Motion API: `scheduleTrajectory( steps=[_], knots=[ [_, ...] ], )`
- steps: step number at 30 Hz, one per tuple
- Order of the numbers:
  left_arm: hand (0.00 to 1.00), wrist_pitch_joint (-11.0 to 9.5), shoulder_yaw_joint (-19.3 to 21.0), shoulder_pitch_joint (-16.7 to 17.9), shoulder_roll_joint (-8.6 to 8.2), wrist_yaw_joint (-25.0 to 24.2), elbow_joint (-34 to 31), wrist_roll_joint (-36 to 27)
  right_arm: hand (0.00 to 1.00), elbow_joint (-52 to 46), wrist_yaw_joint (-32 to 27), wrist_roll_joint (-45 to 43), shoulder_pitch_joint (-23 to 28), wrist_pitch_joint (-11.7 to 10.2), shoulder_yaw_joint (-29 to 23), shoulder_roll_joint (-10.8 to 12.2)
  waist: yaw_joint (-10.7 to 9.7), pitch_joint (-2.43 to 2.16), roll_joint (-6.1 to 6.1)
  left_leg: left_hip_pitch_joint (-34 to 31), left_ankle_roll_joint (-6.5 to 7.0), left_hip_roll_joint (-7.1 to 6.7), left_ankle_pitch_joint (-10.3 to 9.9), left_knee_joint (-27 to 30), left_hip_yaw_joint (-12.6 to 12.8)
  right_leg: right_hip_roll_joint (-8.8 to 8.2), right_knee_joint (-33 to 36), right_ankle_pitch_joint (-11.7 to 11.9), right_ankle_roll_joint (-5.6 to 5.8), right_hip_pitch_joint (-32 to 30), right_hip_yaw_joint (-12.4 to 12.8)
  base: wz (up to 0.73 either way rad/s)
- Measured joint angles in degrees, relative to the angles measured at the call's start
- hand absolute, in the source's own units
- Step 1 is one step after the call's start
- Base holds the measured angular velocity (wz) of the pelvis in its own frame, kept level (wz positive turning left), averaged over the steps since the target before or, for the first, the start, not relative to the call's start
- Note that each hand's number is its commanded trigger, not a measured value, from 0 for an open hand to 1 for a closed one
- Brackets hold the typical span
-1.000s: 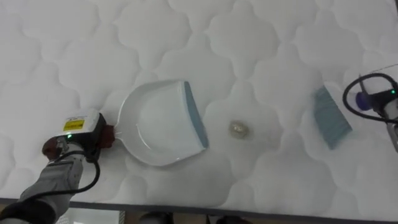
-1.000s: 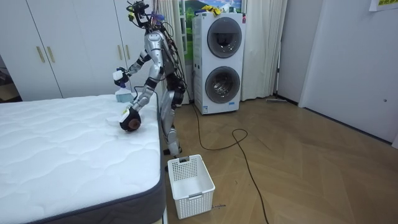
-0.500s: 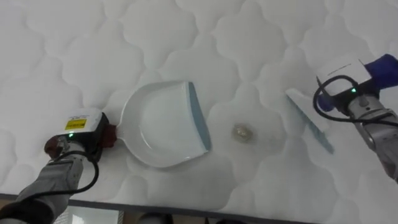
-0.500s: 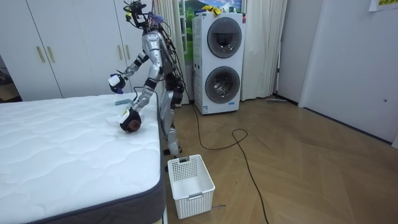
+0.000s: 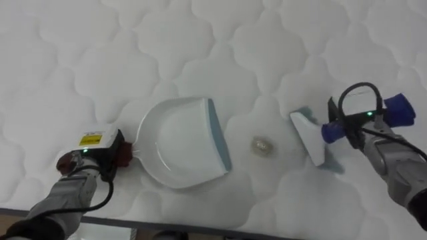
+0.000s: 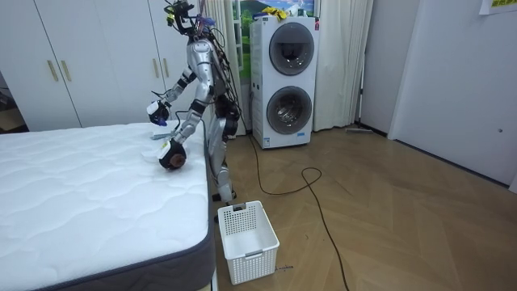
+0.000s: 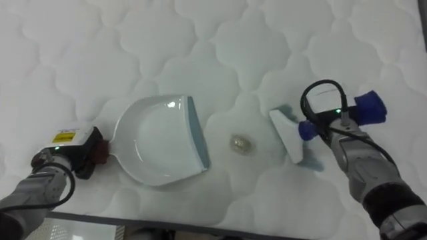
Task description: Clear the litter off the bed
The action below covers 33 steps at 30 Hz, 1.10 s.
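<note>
Left eye view: on the bed [image 5: 80, 53] a dustpan [image 5: 177, 143] lies at centre, a crumb [image 5: 261, 146] just beside its lip at 3 o'clock, and the brush [image 5: 308, 137] further that way. The right hand [image 5: 360, 127] is closed round the brush handle. The left hand [image 5: 87, 160] covers the dustpan's handle at 9 o'clock; its grip I cannot tell.

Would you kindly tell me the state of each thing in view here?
White plastic dustpan with blue-grey lip: flat on white quilted mattress, empty, handle in left hand.
Blue-handled white brush: gripped by right hand, head near mattress.
Small pale scrap: loose between them.
</note>
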Motion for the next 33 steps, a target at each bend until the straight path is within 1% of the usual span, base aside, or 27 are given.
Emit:
scheduleTrajectory(
  steps=[2,3,6,8,11,13,16,18,21,26,31,32,33],
  knots=[
    [1.00,0.51,-0.90,0.02,-0.17,-0.14,-0.01,-0.07,1.00,0.00,0.66,1.73,0.02,0.08,-0.16,0.27,-0.18,-0.02,0.42,0.17,-0.01,0.00,0.00,-0.03,0.17,-0.01,0.14,0.00,-0.01,0.01,0.11,-0.04],
    [1.00,0.89,-1.27,0.07,-0.40,-0.18,-0.01,-0.08,1.00,-0.02,1.17,3.55,0.02,0.29,-0.16,0.42,-0.34,-0.14,0.68,0.23,-0.01,-0.02,0.00,-0.05,0.23,-0.03,0.25,-0.02,-0.02,0.02,0.20,0.00],
    [1.00,1.23,-2.00,0.15,-0.53,-0.18,0.08,-0.09,1.00,-0.02,1.90,7.57,0.02,0.67,-0.19,0.69,-0.70,-0.25,0.87,0.46,0.00,-0.02,0.01,-0.22,0.63,-0.04,0.39,-0.04,-0.03,0.06,0.62,-0.05],
    [1.00,1.44,-1.94,0.59,-0.51,-0.16,0.12,-0.07,1.00,-0.09,2.63,9.51,0.06,0.69,-0.31,0.93,-1.21,-0.28,0.90,0.63,0.01,-0.08,0.02,-0.35,0.69,-0.07,0.43,-0.05,0.00,0.17,0.74,-0.03],
    [1.00,1.81,-1.86,0.74,-0.60,-0.38,-0.09,0.06,1.00,-2.40,4.74,12.09,1.78,0.78,-2.87,1.31,-1.34,-0.29,0.93,0.68,0.01,-0.08,0.02,-0.37,0.75,-0.04,0.42,-0.08,0.04,0.16,1.13,0.00],
    [1.00,1.87,-1.80,0.74,-0.61,-0.66,-0.17,0.06,1.00,-2.97,5.79,13.59,2.30,0.78,-4.39,2.21,-1.38,-0.29,1.00,0.68,0.01,-0.08,0.02,-0.29,0.81,-0.02,0.44,-0.09,0.05,0.09,1.24,0.00],
    [1.00,1.99,-1.76,0.77,-0.64,-1.49,-0.68,0.07,1.00,-3.91,6.73,16.31,2.75,0.71,-4.62,2.89,-1.39,-0.31,1.25,0.68,0.01,-0.08,0.02,-0.14,0.89,-0.02,0.47,-0.10,0.05,0.00,1.31,0.00],
    [1.00,2.11,-1.77,0.79,-0.87,-1.50,-0.86,0.18,1.00,-5.00,7.91,18.29,2.95,0.63,-4.64,3.09,-1.41,-0.36,1.65,0.45,0.02,-0.09,0.01,-0.11,0.92,-0.05,0.48,-0.12,0.07,-0.21,1.27,0.00],
    [1.00,2.21,-1.30,1.17,-1.35,-1.38,-1.08,1.23,1.00,-7.21,8.84,19.00,4.14,0.03,-4.61,3.28,-1.29,-0.53,1.99,0.37,0.01,-0.10,0.01,-0.23,0.93,-0.05,0.48,-0.20,0.04,-0.32,1.26,0.00],
    [1.00,2.09,-0.80,1.98,-1.56,-1.33,-1.93,1.13,1.00,-10.74,10.44,20.22,5.87,-0.45,-4.07,3.49,-1.23,-0.53,2.01,0.22,0.00,-0.08,0.01,-0.27,0.96,-0.07,0.86,-0.47,-0.07,-0.75,1.22,0.00],
    [1.00,1.66,-0.38,2.06,-1.64,-1.45,-1.91,1.21,1.00,-13.13,12.48,20.14,6.96,-0.97,-3.96,4.58,-1.21,-0.53,2.01,0.19,-0.06,-0.08,-0.03,-0.28,1.31,-0.14,1.55,-0.81,-0.15,-1.24,1.64,0.00],
    [1.00,1.59,-0.32,2.07,-1.63,-1.48,-1.96,1.21,1.00,-13.26,13.18,20.14,6.97,-1.55,-3.82,4.70,-1.19,-0.53,2.00,0.19,-0.07,-0.10,-0.03,-0.27,1.34,-0.15,1.72,-0.87,-0.17,-1.34,1.69,0.00],
    [1.00,1.50,-0.32,2.08,-1.61,-1.48,-2.00,1.18,1.00,-13.65,13.73,20.24,6.95,-1.67,-3.38,4.69,-1.10,-0.54,1.97,0.18,-0.07,-0.15,-0.03,-0.28,1.50,-0.21,2.03,-0.97,-0.17,-1.57,1.88,0.00]
  ],
)
